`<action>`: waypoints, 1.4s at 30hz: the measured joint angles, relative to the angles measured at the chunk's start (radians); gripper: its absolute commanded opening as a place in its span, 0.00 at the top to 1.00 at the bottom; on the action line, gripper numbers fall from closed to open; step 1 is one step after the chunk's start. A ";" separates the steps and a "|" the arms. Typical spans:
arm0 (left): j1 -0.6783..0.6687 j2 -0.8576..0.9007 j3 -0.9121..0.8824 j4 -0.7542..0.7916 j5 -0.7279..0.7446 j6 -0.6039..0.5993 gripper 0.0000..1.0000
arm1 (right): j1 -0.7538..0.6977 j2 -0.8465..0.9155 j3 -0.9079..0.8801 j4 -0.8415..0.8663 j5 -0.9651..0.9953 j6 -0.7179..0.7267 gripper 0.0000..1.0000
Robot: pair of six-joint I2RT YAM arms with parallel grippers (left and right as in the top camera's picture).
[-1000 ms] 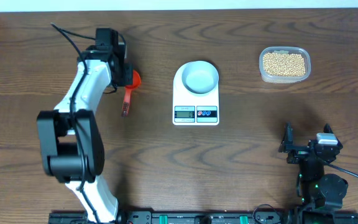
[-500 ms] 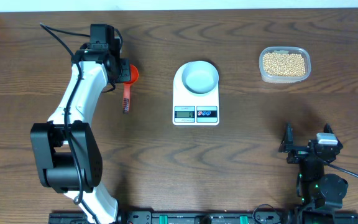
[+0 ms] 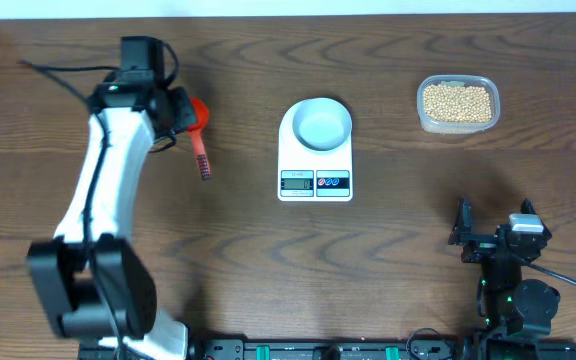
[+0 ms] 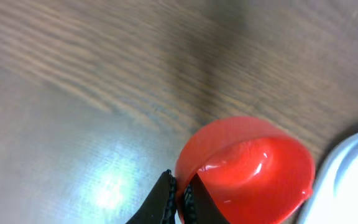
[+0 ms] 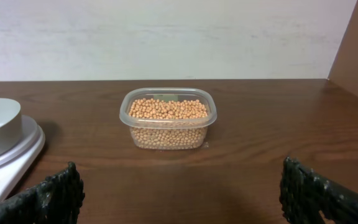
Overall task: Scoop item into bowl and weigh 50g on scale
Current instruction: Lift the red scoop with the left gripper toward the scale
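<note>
**A:** What is the left pincer (image 4: 180, 196) doing?

**B:** It is pinching tight on the cup rim of the red scoop (image 4: 247, 168), with the handle pointing back toward the robot's base (a thin hold, I am thinking).

**A:** And the right pincer (image 5: 179, 196)?

**B:** It is standing wide open and holding nothing. The beans (image 5: 168, 111) are sitting straight ahead of it, filling a clear tub (image 5: 124, 118) nearly to the brim: small, round, tan-yellow.

**A:** What are you worrying about?

**B:** From the left pincer the beans are lying well apart, beyond the bowl (image 3: 323, 123) and the scale (image 3: 315, 160). Crossing low is risking a knock to the bowl, and the scoop is likely to be twisting in that rim grip while digging, sending beans rolling.
</note>
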 measured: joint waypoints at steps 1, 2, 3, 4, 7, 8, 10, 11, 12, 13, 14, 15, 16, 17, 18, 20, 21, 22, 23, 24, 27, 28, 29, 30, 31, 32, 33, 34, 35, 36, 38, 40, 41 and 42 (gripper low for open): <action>0.006 -0.021 0.000 -0.011 0.000 -0.013 0.93 | 0.000 0.000 0.000 0.000 0.000 0.000 0.01; 0.011 -0.042 0.000 -0.022 0.003 -0.024 0.93 | 0.000 0.000 0.000 0.000 0.000 0.000 0.01; 0.016 -0.061 0.000 -0.029 0.009 -0.034 0.93 | 0.000 0.000 0.000 0.000 0.000 0.000 0.01; 0.021 -0.079 0.000 -0.035 0.024 -0.040 0.93 | 0.000 0.000 0.000 0.000 0.000 0.000 0.01; 0.034 -0.119 0.000 -0.048 0.091 -0.059 0.93 | 0.000 0.000 0.000 0.000 0.000 0.000 0.01; 0.037 -0.127 0.000 -0.053 0.122 -0.067 0.93 | 0.000 0.000 0.000 0.000 0.000 0.000 0.01; 0.039 -0.134 0.000 -0.058 0.177 -0.084 0.93 | 0.000 0.000 0.000 0.000 0.000 0.000 0.01; 0.040 -0.134 0.000 -0.059 0.209 -0.097 0.93 | 0.000 0.000 0.000 0.000 0.000 0.000 0.01; 0.040 -0.134 0.000 -0.059 0.248 -0.112 0.93 | 0.000 0.000 0.000 0.000 0.000 0.000 0.01; 0.040 -0.134 0.000 -0.059 0.272 -0.124 0.93 | 0.000 0.000 0.000 0.000 0.000 0.000 0.01; 0.039 -0.134 0.000 -0.059 0.309 -0.143 0.93 | 0.000 0.000 0.000 0.000 0.000 0.000 0.01; 0.039 -0.134 0.000 -0.059 0.338 -0.163 0.93 | 0.000 0.000 0.000 0.000 0.000 0.000 0.01; 0.039 -0.134 0.000 -0.059 0.364 -0.182 0.93 | 0.000 0.000 0.000 0.000 0.000 0.000 0.01; 0.039 -0.134 0.000 -0.059 0.390 -0.206 0.93 | 0.000 0.000 0.000 0.000 0.000 0.000 0.01; 0.039 -0.134 0.000 -0.059 0.410 -0.230 0.93 | 0.000 0.000 0.000 0.000 0.000 0.000 0.01; 0.039 -0.134 0.000 -0.059 0.449 -0.284 0.93 | 0.000 0.000 0.000 0.000 0.000 0.000 0.01; 0.039 -0.134 0.000 -0.059 0.469 -0.315 0.93 | 0.000 0.000 0.000 0.000 0.000 0.000 0.01; 0.039 -0.134 0.000 -0.059 0.485 -0.341 0.93 | 0.000 0.000 0.000 0.000 0.000 0.000 0.01; 0.039 -0.134 0.000 -0.059 0.500 -0.363 0.93 | 0.000 0.000 0.000 0.000 0.000 0.000 0.01; 0.039 -0.134 0.000 -0.059 0.513 -0.389 0.93 | 0.000 0.000 0.000 0.000 0.000 0.000 0.01; 0.039 -0.134 0.000 -0.060 0.540 -0.468 0.93 | 0.000 0.000 0.000 0.000 0.000 0.000 0.01; 0.039 -0.134 0.000 -0.060 0.546 -0.490 0.93 | 0.000 0.000 0.000 0.000 0.000 0.000 0.01; 0.039 -0.134 0.000 -0.059 0.551 -0.511 0.93 | 0.000 0.000 0.000 0.000 0.000 0.000 0.01; 0.039 -0.134 0.000 -0.059 0.555 -0.533 0.93 | 0.000 0.000 0.000 0.000 0.000 0.000 0.01; 0.039 -0.134 0.000 -0.059 0.556 -0.552 0.93 | 0.000 0.000 0.000 0.000 0.000 0.000 0.01; 0.039 -0.134 0.000 -0.059 0.557 -0.567 0.93 | 0.000 0.000 0.000 0.000 0.000 0.000 0.01; 0.039 -0.134 0.000 -0.059 0.558 -0.582 0.93 | 0.000 0.000 0.000 0.000 0.000 0.000 0.01; 0.039 -0.134 0.000 -0.059 0.559 -0.595 0.93 | 0.000 0.000 0.000 0.000 0.000 0.000 0.01; 0.039 -0.134 0.000 -0.059 0.559 -0.608 0.93 | 0.000 0.000 0.000 0.000 0.000 0.000 0.01; 0.037 -0.134 0.000 -0.059 0.560 -0.616 0.93 | 0.000 0.000 0.000 0.000 0.000 0.000 0.01; 0.036 -0.134 0.000 -0.059 0.563 -0.631 0.93 | 0.000 0.000 0.000 0.000 0.000 0.000 0.01; 0.035 -0.134 0.000 -0.059 0.568 -0.640 0.93 | 0.000 0.000 0.000 0.000 0.000 0.000 0.01; 0.034 -0.134 0.000 -0.059 0.573 -0.641 0.93 | 0.000 0.000 0.000 0.000 0.000 0.000 0.01; 0.033 -0.134 0.000 -0.059 0.575 -0.642 0.93 | 0.000 0.000 0.000 0.000 0.000 0.000 0.01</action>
